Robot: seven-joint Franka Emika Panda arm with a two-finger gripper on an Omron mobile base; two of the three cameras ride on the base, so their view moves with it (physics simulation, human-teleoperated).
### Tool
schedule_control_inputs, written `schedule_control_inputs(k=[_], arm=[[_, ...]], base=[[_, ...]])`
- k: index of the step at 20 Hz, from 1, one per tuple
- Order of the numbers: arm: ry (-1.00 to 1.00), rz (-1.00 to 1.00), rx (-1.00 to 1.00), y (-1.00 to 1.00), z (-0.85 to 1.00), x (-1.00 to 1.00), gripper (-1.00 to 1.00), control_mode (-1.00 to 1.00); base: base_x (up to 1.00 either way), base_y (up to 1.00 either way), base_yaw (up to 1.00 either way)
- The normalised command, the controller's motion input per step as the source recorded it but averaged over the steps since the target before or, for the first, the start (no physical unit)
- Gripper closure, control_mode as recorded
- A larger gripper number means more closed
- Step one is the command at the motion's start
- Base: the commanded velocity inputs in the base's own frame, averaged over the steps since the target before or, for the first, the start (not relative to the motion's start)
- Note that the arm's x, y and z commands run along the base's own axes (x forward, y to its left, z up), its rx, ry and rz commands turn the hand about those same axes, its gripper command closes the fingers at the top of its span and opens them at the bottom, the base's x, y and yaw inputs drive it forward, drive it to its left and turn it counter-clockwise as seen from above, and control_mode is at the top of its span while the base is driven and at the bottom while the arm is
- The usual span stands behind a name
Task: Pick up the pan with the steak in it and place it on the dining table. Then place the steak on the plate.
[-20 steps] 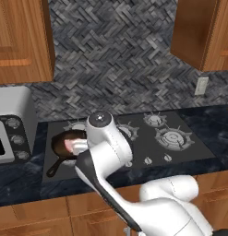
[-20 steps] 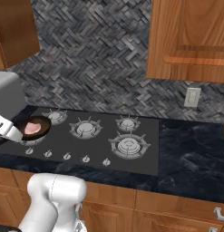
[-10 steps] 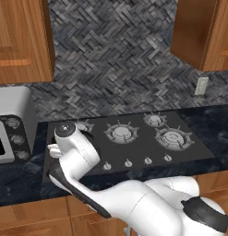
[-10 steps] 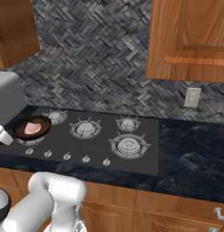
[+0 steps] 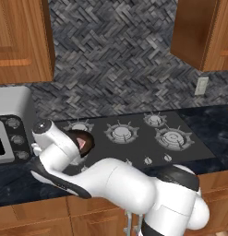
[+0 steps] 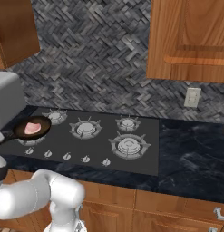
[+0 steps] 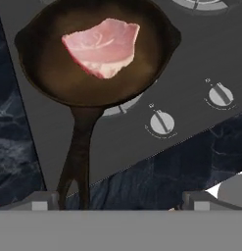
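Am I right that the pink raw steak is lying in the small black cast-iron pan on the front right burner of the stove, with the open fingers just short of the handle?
Not quite: the small black cast-iron pan sits on the front left burner, as the right base view shows. The rest holds: the pink raw steak lies in it, and the open fingers are just short of the handle.

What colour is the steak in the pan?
Pink, with a paler edge; the steak shows best in the hand view.

Glossy white rounded arm (image 5: pixel 120 184), dark joint bands, grey-capped round joints
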Motion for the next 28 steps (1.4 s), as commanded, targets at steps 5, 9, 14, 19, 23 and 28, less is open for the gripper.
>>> schedule_control_inputs(k=[5,9,14,19,23,28], arm=[[0.02,0.0,0.03,0.01,-0.2,0.03,-1.0,-1.0],[0.04,0.0,0.09,0.0,-0.39,0.09,-1.0,-1.0],[0.03,0.0,0.09,0.0,-0.3,0.24,-1.0,-1.0],[0.01,0.0,0.03,0.0,-0.25,0.29,-1.0,-1.0],[0.0,0.0,0.0,0.08,-0.25,0.34,-1.0,-1.0],[0.0,-0.01,0.0,0.23,-0.27,0.37,-1.0,-1.0]], base=[[0.0,0.0,0.0],[0.0,0.0,0.0],[0.0,0.0,0.0],[0.0,0.0,0.0],[0.0,0.0,0.0],[0.0,0.0,0.0]])
